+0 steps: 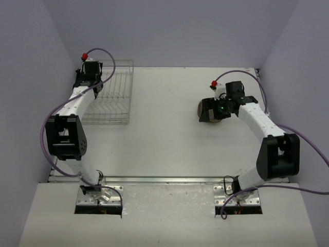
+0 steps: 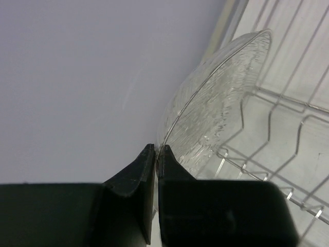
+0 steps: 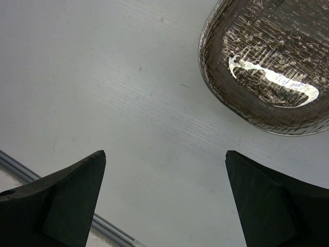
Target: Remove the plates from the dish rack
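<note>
Tightly, left end effector point(image 2: 156, 151) grips a plate point(image 2: 216, 103).

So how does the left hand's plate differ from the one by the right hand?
Left hand pinches the clear plate by its rim, on edge in the dish rack; the brown plate lies flat on the table, free near the open right hand. Both are round, textured.

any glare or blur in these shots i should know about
Right wrist view: a bright white glare streak on the dark plate. Left wrist view: the left end effector is near-black and soft-edged, the clear plate textured and sharp, the dish rack wires slightly blurred. Top external view: even light, only faint shadows.
</note>
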